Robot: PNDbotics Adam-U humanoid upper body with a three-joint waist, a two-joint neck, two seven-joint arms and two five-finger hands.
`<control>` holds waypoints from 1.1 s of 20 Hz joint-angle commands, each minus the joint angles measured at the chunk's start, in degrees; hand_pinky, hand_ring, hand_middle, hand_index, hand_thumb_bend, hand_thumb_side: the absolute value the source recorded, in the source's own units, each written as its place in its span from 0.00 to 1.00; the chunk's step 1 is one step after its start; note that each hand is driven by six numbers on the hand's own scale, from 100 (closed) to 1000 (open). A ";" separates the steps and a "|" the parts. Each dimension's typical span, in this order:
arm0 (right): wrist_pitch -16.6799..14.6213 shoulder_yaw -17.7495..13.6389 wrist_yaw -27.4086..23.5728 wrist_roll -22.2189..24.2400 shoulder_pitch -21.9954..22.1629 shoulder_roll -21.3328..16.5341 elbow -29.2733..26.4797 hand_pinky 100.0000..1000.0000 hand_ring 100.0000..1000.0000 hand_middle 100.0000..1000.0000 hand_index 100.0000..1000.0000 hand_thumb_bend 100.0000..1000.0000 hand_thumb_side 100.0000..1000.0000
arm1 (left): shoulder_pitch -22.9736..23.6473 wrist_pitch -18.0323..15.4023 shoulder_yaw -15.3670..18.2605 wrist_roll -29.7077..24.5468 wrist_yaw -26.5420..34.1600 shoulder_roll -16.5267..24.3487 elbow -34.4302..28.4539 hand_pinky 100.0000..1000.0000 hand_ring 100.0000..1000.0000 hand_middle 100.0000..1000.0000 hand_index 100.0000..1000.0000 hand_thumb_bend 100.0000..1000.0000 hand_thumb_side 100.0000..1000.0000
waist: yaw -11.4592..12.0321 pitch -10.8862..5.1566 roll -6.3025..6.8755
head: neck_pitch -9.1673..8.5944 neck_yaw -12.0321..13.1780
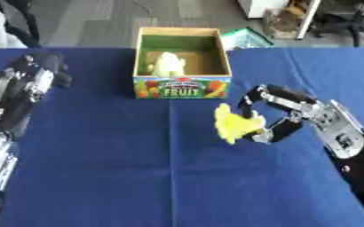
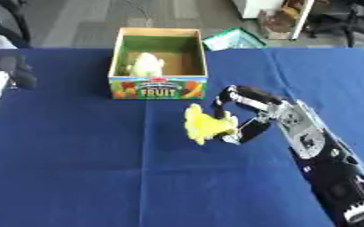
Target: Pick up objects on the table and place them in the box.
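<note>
One pale item is already sitting in the box (image 1: 182, 86); the right robot hand (image 1: 282, 116) is pinching a yellow object (image 1: 233, 123) nearby.

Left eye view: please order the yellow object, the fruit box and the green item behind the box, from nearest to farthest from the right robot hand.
From the right robot hand:
1. Yellow object, held in its fingers.
2. Fruit box, up-left on the table.
3. Green item, beyond the box's far right corner.

Your table wears a blue cloth (image 1: 100, 168); beyond it lies grey plank floor (image 1: 92, 17), with a white post (image 2: 303, 17) at the far right.
</note>
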 commanded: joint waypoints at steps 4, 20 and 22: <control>-17.15 -6.43 -5.30 17.91 -5.11 -2.33 0.40 0.74 0.73 0.36 0.43 0.22 0.00 | -0.62 0.00 0.12 -0.66 0.32 0.03 -2.02 0.59 0.55 0.54 0.68 0.13 0.47 | 1.46 -0.97 0.19 | -0.81 -0.89; -12.60 -17.41 20.58 -18.55 -10.52 -3.55 13.02 0.70 0.69 0.36 0.44 0.21 0.00 | -6.30 0.58 -2.34 -4.09 3.12 -4.00 -4.36 0.60 0.55 0.53 0.69 0.14 0.45 | 13.50 0.81 -0.34 | -4.60 -9.66; -10.40 -17.77 23.72 -24.40 -10.93 -3.67 13.99 0.70 0.69 0.36 0.45 0.21 0.00 | -6.68 0.66 -2.59 -4.55 3.36 -4.46 -4.56 0.60 0.55 0.53 0.69 0.14 0.45 | 15.00 0.98 -0.64 | -5.08 -11.00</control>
